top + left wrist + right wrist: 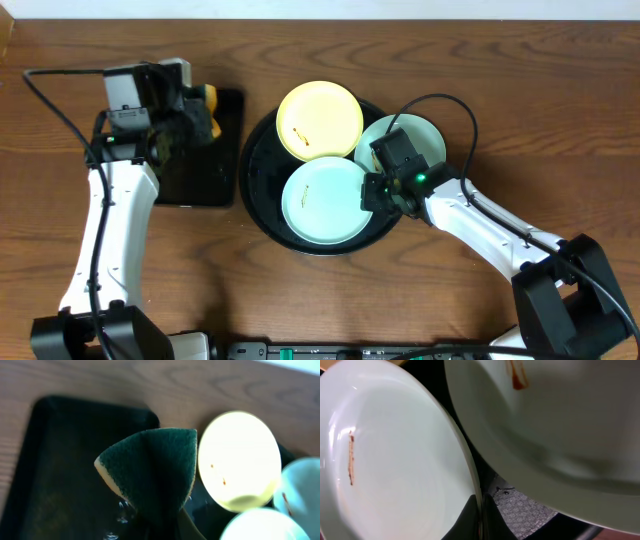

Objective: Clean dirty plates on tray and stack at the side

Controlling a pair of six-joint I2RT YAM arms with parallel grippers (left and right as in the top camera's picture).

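Black fingers of the right gripper (481,521) are pinched together on the thin right rim of the near mint plate (395,460), one finger on each side of the edge. This plate carries a narrow brown streak on its face. It lies in the near half of the round tray (258,170), a glossy black one in the middle of the bench (520,120).

Just right of the gripper and a little farther back sits the far mint plate (420,135), partly hidden under the wrist. It has a reddish-brown smear near its edge and rests out over the tray's right rim. The wrist view shows it close beside the held plate with a dark gap between them. The yellow plate (320,120) sits at the far side of the tray, left of that mint plate, with small brown marks on it. Its near edge meets the near mint plate, and I cannot tell which lies on top.

Well to the left, the left gripper (195,115) is closed on a sponge (155,465), squeezing it into a fold with the dark green scouring face outward and a yellow foam edge showing. It hangs over the far right part of the rectangular tray (205,170), which lies on the brown wood-grain bench just left of the round tray
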